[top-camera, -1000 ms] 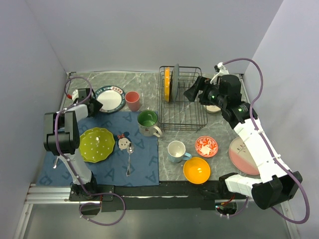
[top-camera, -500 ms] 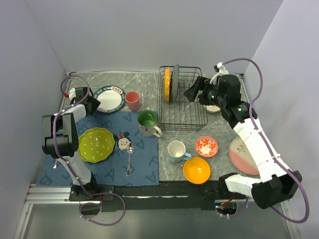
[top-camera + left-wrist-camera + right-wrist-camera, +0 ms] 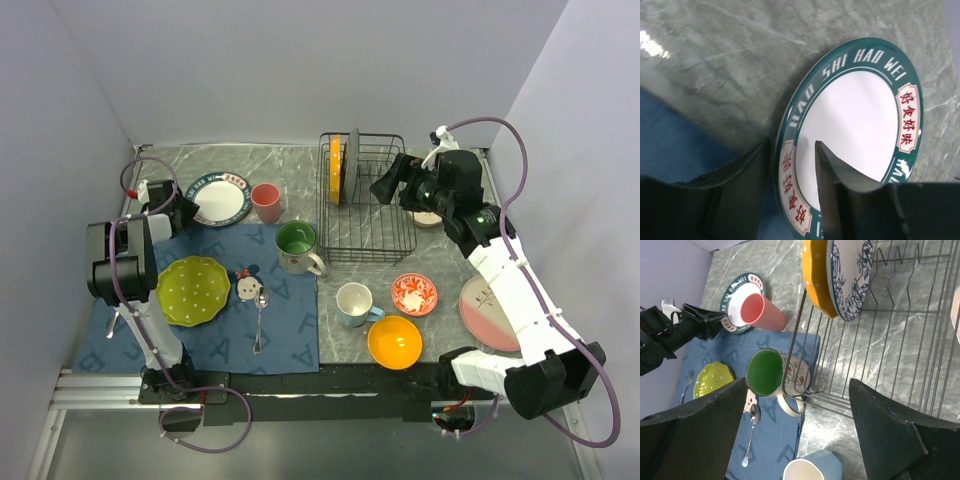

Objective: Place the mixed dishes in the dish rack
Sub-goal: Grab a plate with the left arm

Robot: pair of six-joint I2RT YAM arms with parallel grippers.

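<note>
- my left gripper (image 3: 791, 147) is at the far left of the table, its jaws part open and astride the near rim of the green-rimmed plate (image 3: 860, 130). one finger is outside the rim and one is over the white centre, with a gap on both sides and no grip made.
- that plate lies flat on the marble top, just off the far edge of the blue mat (image 3: 290, 320).
- obstruction noted: the pink cup (image 3: 266, 201) stands just beside the plate's right edge.
- my right gripper (image 3: 390, 183) hangs over the far right part of the dish rack (image 3: 375, 215), jaws spread wide, holding nothing.
- the rack stands at the far centre of the table. an orange plate (image 3: 335, 170) and a blue-patterned plate (image 3: 850, 275) stand on edge side by side in its left slots.
- a green-lined mug (image 3: 297, 245) stands against the rack's near left corner.
- still outside the rack: a lime-green plate (image 3: 193, 290) and a spoon (image 3: 260, 320) on the mat, and a white mug (image 3: 354, 303), a red-patterned dish (image 3: 413, 294), an orange bowl (image 3: 394, 341) and a pink and grey plate (image 3: 490, 310) on the marble.
</note>
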